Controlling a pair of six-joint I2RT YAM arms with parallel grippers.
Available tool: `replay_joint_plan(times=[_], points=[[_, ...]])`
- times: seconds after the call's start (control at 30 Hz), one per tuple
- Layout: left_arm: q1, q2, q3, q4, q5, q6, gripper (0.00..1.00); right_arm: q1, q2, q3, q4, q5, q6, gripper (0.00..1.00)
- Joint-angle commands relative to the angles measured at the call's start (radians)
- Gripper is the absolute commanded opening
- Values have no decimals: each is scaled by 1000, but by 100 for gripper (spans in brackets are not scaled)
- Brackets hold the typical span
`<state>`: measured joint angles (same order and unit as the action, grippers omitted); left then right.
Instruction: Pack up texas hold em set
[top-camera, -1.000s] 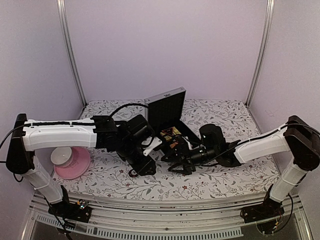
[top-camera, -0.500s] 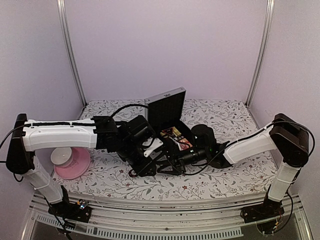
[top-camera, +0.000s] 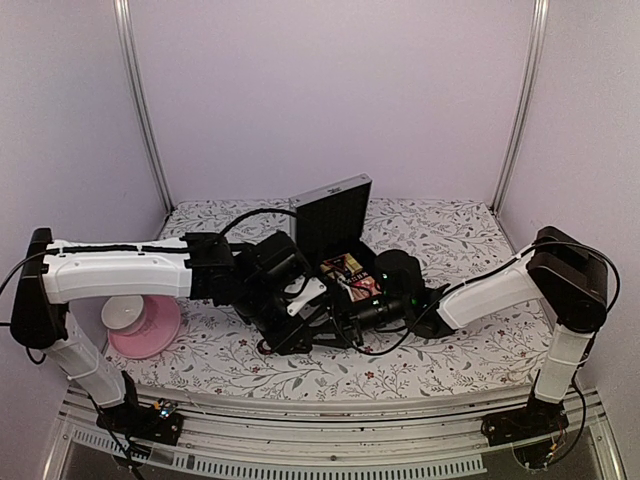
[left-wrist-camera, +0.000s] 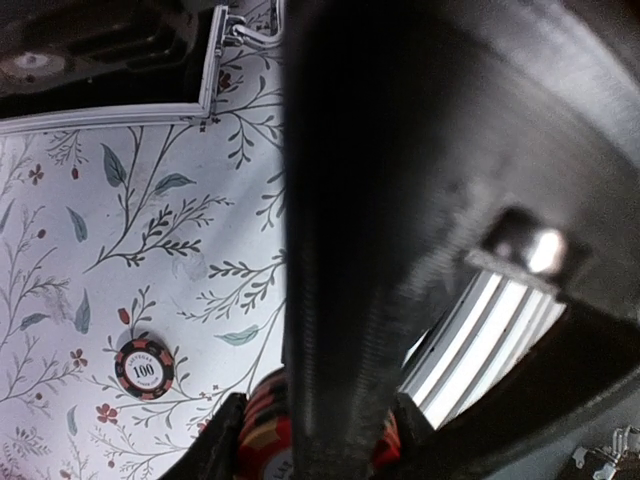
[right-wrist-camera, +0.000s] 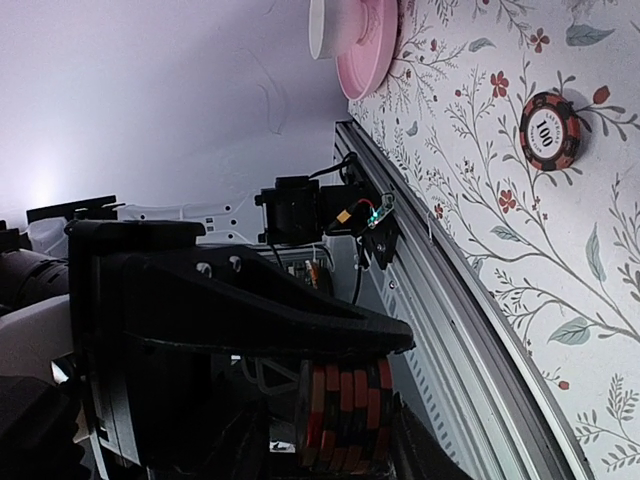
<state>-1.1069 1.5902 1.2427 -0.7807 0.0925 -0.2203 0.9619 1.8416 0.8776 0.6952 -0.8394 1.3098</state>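
While the silver briefcase stands open at mid-bench with card packs inside, packing is incomplete. The left fingers are clamped on a poker chip stack just in front of the case. The right fingers straddle that stack, grip undetermined. One 100 chip lies loose on the bench, and the lid is not yet shut.

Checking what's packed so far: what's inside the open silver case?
Two card packs, one yellowish and one red, lie inside the case. The right arm covers much of the rest, so anything there is hidden.
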Motion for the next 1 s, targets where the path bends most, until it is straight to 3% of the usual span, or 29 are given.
replay_joint_plan(times=[0.0, 0.23, 0.37, 0.43, 0.5, 0.6, 0.7, 0.83, 0.97], points=[[-19, -46, 18, 63, -22, 9, 13, 30, 21, 26, 30, -37, 0, 36], [-20, -57, 17, 73, -41, 6, 13, 34, 21, 29, 33, -48, -2, 21], [-22, -62, 12, 79, -53, 6, 13, 36, 13, 25, 32, -45, -10, 6], [-22, -67, 6, 81, -68, 6, 17, 35, 1, 23, 29, -34, -17, 4], [-21, -79, -5, 85, -87, 3, 31, 35, -16, 21, 18, -13, -30, 3], [-21, -114, -34, 109, -130, 1, 65, 25, -57, 16, -42, 38, -73, 3], [-19, -173, -74, 156, -166, 1, 84, -8, -129, -11, -125, 122, -138, 2], [1, -253, -115, 227, -177, -11, 91, -80, -236, -45, -273, 219, -219, 2], [92, -293, -165, 331, -161, -23, 92, -146, -305, -19, -485, 356, -362, 2]])
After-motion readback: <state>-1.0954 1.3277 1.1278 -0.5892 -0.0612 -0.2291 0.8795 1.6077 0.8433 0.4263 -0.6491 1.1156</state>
